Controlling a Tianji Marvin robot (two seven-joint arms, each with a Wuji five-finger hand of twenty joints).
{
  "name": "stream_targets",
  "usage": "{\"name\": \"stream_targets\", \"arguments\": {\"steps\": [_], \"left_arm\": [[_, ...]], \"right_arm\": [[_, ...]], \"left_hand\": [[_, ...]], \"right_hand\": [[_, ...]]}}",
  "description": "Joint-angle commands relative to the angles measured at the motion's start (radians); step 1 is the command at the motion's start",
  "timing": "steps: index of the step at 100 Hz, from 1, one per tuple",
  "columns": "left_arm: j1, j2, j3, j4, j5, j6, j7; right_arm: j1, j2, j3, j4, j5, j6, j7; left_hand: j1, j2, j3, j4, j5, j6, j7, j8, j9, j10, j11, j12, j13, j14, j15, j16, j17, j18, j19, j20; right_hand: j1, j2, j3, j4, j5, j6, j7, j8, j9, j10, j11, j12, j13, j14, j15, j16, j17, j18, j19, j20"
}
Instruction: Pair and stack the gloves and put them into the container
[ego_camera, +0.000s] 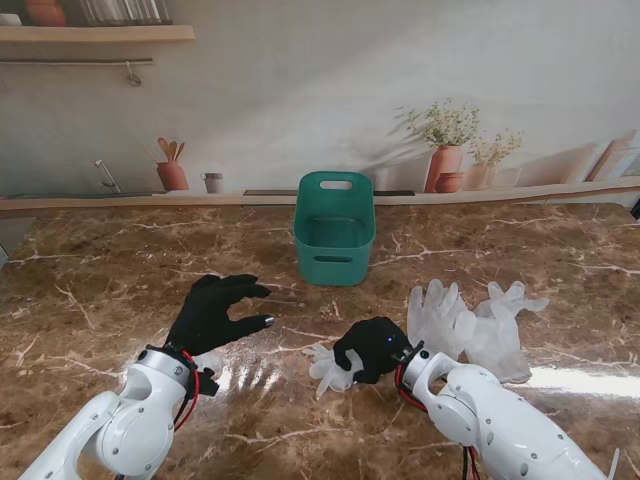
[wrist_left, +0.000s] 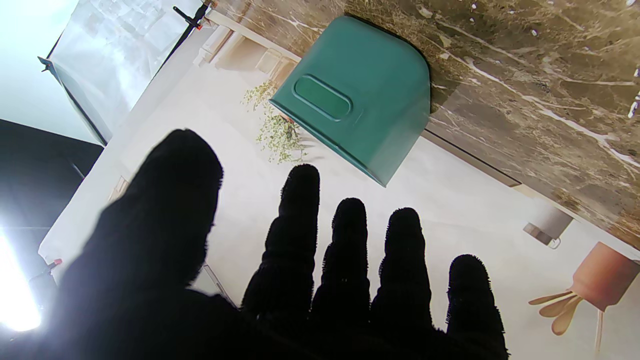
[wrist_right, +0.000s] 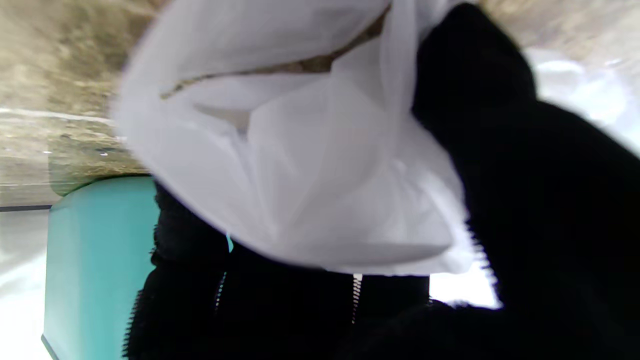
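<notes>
Gloves (ego_camera: 470, 318) remain on the worktop (ego_camera: 100, 300) at lower right; container (ego_camera: 334, 228) empty. Our right hand (ego_camera: 372, 349) fingers clutch one glove (ego_camera: 326, 366); left hand (ego_camera: 215, 312) fingers are spread, holding nothing.

The container (ego_camera: 335, 228) stands on the counter (ego_camera: 100, 280), toward its far side. Nearer to me than the container and to its right, the pile of gloves (ego_camera: 470, 320) lies flat. Directly nearer than the container sits the right robot hand (ego_camera: 372, 348) on one glove (ego_camera: 325, 365). The left robot hand (ego_camera: 215, 310) is nearer and left of the container.
</notes>
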Motion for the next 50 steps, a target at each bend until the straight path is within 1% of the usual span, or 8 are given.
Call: {"name": "stream_targets", "arguments": {"steps": [1,4,6,13,14,16,32,50], "left_arm": [[0.010,0.000,0.001,-0.001,0.000,0.000,0.004],[0.010,0.000,0.000,-0.001,-0.001,0.001,0.005],[0.010,-0.001,0.000,-0.001,-0.001,0.001,0.006],[0.011,0.000,0.000,-0.002,0.000,0.003,0.005],[0.011,0.000,0.000,-0.002,0.000,0.003,0.005],[0.011,0.000,0.000,-0.002,0.000,0.003,0.005],[0.009,0.000,0.001,-0.002,-0.001,0.005,0.002],[0.008,0.000,0.003,-0.002,-0.004,0.009,-0.001]], "right_arm": [[-0.032,-0.013,0.009,0.030,0.004,-0.004,-0.003],[-0.037,-0.016,0.021,0.021,0.005,-0.006,-0.010],[-0.041,-0.017,0.031,0.014,0.005,-0.007,-0.013],[-0.060,-0.026,0.071,-0.021,0.018,-0.006,-0.019],[-0.063,-0.027,0.076,-0.027,0.019,-0.006,-0.019],[-0.068,-0.029,0.089,-0.040,0.021,-0.004,-0.019],[-0.100,-0.038,0.172,-0.138,0.030,0.005,-0.005],[-0.098,-0.040,0.221,-0.216,0.008,0.022,0.007]], "left_hand": [[0.023,0.027,-0.044,0.031,-0.003,-0.019,-0.015,-0.003,0.021,-0.029,-0.023,-0.014,-0.017,-0.054,-0.038,-0.013,-0.014,-0.022,-0.036,0.007],[0.023,0.027,-0.044,0.031,-0.002,-0.019,-0.015,-0.003,0.022,-0.028,-0.023,-0.014,-0.015,-0.055,-0.037,-0.013,-0.014,-0.022,-0.036,0.007],[0.024,0.028,-0.044,0.031,-0.003,-0.018,-0.016,-0.004,0.022,-0.028,-0.023,-0.014,-0.018,-0.056,-0.038,-0.013,-0.014,-0.023,-0.037,0.007],[0.024,0.029,-0.045,0.031,-0.003,-0.019,-0.016,-0.004,0.021,-0.028,-0.023,-0.014,-0.017,-0.056,-0.037,-0.013,-0.014,-0.022,-0.038,0.008],[0.023,0.029,-0.046,0.031,-0.003,-0.020,-0.016,-0.004,0.021,-0.029,-0.023,-0.014,-0.016,-0.057,-0.037,-0.013,-0.013,-0.022,-0.038,0.008],[0.023,0.029,-0.046,0.031,-0.004,-0.019,-0.016,-0.004,0.021,-0.029,-0.023,-0.014,-0.017,-0.055,-0.037,-0.013,-0.014,-0.022,-0.039,0.008],[0.023,0.031,-0.048,0.032,-0.007,-0.019,-0.018,-0.004,0.019,-0.030,-0.023,-0.014,-0.019,-0.055,-0.038,-0.013,-0.013,-0.023,-0.039,0.011],[0.022,0.033,-0.051,0.032,-0.009,-0.019,-0.019,-0.005,0.017,-0.030,-0.023,-0.014,-0.020,-0.055,-0.037,-0.012,-0.012,-0.024,-0.040,0.014]], "right_hand": [[0.195,0.086,0.029,0.107,0.035,0.006,0.032,-0.055,0.056,-0.023,0.026,0.019,0.062,0.016,0.048,-0.003,0.044,-0.012,0.054,-0.017],[0.194,0.087,0.028,0.107,0.035,0.008,0.034,-0.070,0.062,-0.020,0.025,0.016,0.067,0.018,0.050,-0.005,0.050,-0.012,0.058,-0.019],[0.193,0.091,0.024,0.109,0.029,0.009,0.061,-0.121,0.071,-0.017,0.024,0.012,0.075,0.020,0.054,-0.008,0.059,-0.011,0.067,-0.030],[0.189,0.099,0.023,0.109,0.028,0.021,0.058,-0.153,0.079,-0.004,0.020,0.005,0.086,0.025,0.057,-0.007,0.070,-0.006,0.076,-0.032],[0.187,0.104,0.019,0.110,0.022,0.023,0.077,-0.186,0.082,0.001,0.019,0.002,0.089,0.026,0.057,0.000,0.073,-0.005,0.081,-0.033],[0.185,0.106,0.018,0.110,0.019,0.025,0.081,-0.197,0.085,0.005,0.018,0.001,0.091,0.027,0.060,0.003,0.076,-0.005,0.083,-0.034],[0.188,0.117,0.025,0.114,0.021,0.032,0.094,-0.214,0.087,0.013,0.026,0.010,0.094,0.033,0.079,0.022,0.083,-0.004,0.094,-0.029],[0.185,0.118,0.026,0.113,0.020,0.029,0.099,-0.216,0.086,0.010,0.028,0.014,0.093,0.031,0.082,0.026,0.084,-0.005,0.097,-0.026]]}}
